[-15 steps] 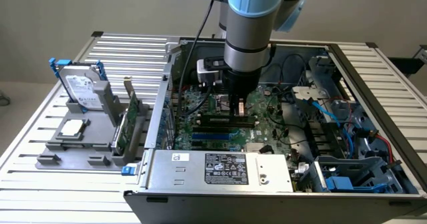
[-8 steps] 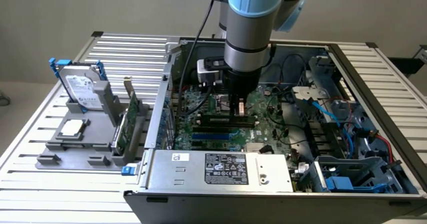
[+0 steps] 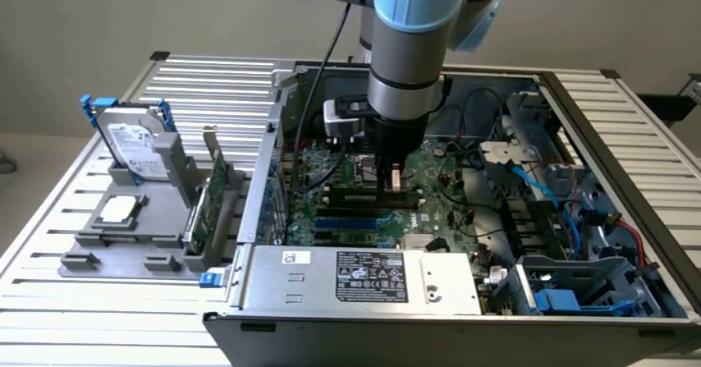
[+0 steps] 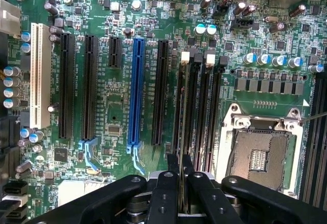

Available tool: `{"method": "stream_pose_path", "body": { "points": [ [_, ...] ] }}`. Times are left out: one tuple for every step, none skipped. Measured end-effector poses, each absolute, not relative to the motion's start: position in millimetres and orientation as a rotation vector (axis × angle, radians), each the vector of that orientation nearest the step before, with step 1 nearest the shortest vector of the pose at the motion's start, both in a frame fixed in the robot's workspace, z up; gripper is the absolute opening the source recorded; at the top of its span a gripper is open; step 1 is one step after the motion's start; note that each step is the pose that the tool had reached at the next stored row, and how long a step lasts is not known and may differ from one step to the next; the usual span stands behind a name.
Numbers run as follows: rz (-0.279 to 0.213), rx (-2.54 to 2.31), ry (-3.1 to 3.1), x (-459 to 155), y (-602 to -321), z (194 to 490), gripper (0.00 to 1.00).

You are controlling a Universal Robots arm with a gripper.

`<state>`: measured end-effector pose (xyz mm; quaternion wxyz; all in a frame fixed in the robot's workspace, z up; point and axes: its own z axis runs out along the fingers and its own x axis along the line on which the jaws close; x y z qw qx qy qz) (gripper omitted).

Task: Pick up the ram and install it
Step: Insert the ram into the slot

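The pincer (image 4: 180, 159) is seen closed on the ram (image 4: 180, 189). The ram is held edge-on between the fingers, just above the black slots (image 4: 202, 106) of the motherboard (image 4: 120, 101), near the socket (image 4: 260, 150).

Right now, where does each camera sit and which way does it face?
Exterior view: off the arm, high beside the open computer case, looking down into it; the arm shows, reaching in.
Wrist view: on the wrist, looking straight down at the motherboard; the tool shows, its black fingers clamped on the thin ram.
Shared: the motherboard, its memory slots and the tool.
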<state>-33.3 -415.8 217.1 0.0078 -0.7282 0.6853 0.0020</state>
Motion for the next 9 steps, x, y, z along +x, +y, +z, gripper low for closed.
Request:
{"method": "stream_pose_path", "body": {
  "points": [
    [0.006,-2.277,2.143,-33.4,-415.7,216.9,0.14],
    [0.006,-2.277,2.142,-33.5,-415.6,216.9,0.14],
    [0.006,-2.276,2.143,-33.6,-415.6,216.9,0.14],
    [0.006,-2.276,2.143,-33.7,-415.6,216.9,0.14],
    [0.006,-2.276,2.143,-33.7,-415.5,216.9,0.14],
    [0.007,-2.276,2.142,-33.8,-415.5,216.8,0.14],
    [0.007,-2.276,2.142,-33.8,-415.4,216.8,0.15],
    [0.007,-2.276,2.142,-33.8,-415.5,216.8,0.15],
    [0.007,-2.276,2.142,-33.8,-415.5,216.8,0.22]
  ]
}}
